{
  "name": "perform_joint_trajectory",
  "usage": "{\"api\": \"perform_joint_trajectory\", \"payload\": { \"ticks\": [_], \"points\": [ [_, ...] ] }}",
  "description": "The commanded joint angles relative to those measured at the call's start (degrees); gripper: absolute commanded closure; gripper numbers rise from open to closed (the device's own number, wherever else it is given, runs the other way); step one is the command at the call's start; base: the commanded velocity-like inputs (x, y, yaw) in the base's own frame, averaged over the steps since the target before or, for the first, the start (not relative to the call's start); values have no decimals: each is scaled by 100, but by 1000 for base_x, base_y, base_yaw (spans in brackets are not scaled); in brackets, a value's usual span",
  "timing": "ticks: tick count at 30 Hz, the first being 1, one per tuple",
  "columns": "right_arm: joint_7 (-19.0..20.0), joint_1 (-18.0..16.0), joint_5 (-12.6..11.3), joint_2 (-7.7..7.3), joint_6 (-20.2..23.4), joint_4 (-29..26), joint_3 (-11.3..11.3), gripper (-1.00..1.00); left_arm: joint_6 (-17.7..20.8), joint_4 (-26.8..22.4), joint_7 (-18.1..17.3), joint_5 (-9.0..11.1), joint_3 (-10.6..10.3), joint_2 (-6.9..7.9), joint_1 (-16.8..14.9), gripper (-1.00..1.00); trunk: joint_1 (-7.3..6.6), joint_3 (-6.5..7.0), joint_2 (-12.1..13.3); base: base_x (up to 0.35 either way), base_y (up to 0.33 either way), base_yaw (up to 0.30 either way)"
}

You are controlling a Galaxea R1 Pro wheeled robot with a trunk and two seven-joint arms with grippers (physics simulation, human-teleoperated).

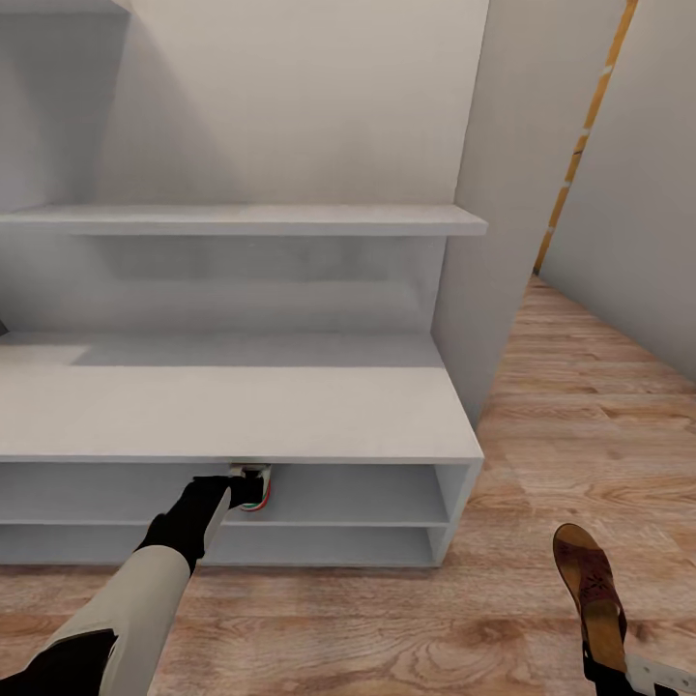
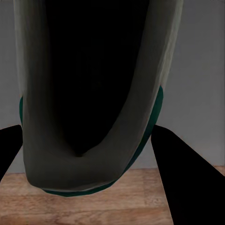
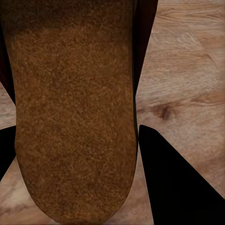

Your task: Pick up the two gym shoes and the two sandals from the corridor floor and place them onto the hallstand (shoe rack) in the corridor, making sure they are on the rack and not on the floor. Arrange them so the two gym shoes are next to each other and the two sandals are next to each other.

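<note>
Head view: left gripper (image 1: 237, 486) reaches into the upper open compartment of the low light-grey hallstand cabinet (image 1: 290, 406), pinching a white lace-up gym shoe with green stripe and red trim (image 1: 255, 485). The shoe sits just past the fingertips, under the cabinet top; whether it rests on the shelf cannot be told. The lower compartment shows nothing in it. Right gripper (image 1: 604, 667) holds a brown leather-look sandal with tan insole (image 1: 590, 590), toe pointing away from the hand, above the light wood-plank floor (image 1: 580, 406); likely staged for a later placement.

Left wrist view: gym shoe opening (image 2: 89, 117) between the dark fingers (image 2: 187, 178), clamped.

Right wrist view: sandal insole (image 3: 75, 117) between the fingers (image 3: 183, 183), gripped; floor beyond.
</note>
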Motion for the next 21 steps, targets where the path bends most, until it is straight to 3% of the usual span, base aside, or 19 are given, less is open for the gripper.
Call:
{"api": "perform_joint_trajectory", "payload": {
  "ticks": [1, 11, 12, 21],
  "points": [
    [-22, -5, 47, 0, -17, 7, -22, 100, 25, -10, -52, -64, 46, -9, -2, 100, -1, -5, -2, 5, 0, 0],
    [-22, -5, 47, -2, -17, 7, -22, 100, 19, -10, -60, -64, 45, -9, -3, 100, -1, -5, -2, 0, 0, 0],
    [-22, -5, 47, -4, -17, 7, -22, 100, 15, -10, -63, -61, 45, -7, -3, -100, -1, -5, -2, 0, 0, 0],
    [-22, -5, 47, 1, -17, 7, -22, 100, 16, -7, -69, -47, 37, 0, -3, -100, -1, -5, -2, -12, 0, 0]
  ]
}}
